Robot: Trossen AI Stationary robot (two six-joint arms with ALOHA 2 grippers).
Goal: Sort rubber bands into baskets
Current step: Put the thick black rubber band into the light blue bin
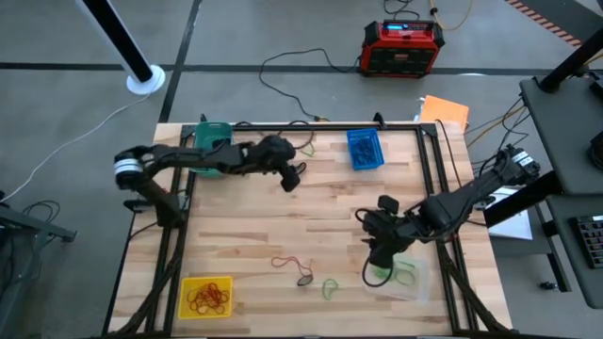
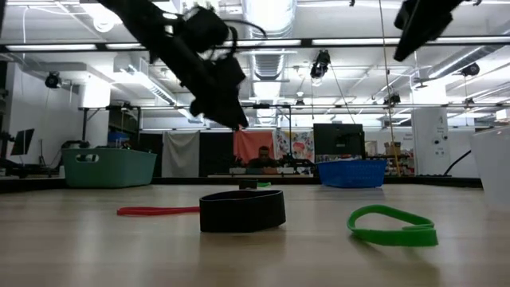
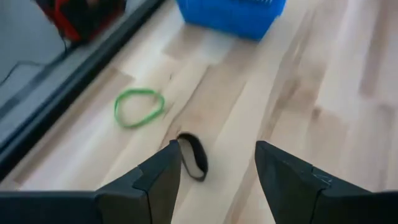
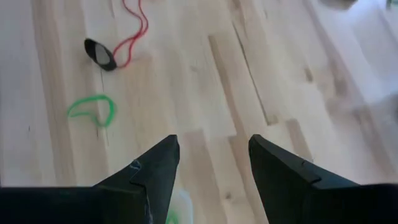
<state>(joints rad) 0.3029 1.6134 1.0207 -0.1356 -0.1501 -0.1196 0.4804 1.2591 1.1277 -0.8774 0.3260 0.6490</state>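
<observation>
While both pincers gape, right pincer (image 1: 380,256) overhangs clear basket (image 1: 419,282).

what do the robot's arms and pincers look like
Both arms are dark, jointed and slim. The left arm carries a white band near its base. Each ends in a black pincer, left and right, with two flat, wedge-shaped, pointed fingers.

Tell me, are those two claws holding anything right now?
No. The left gripper is open above a black rubber band, and the right gripper is open with bare table between its fingers.
</observation>
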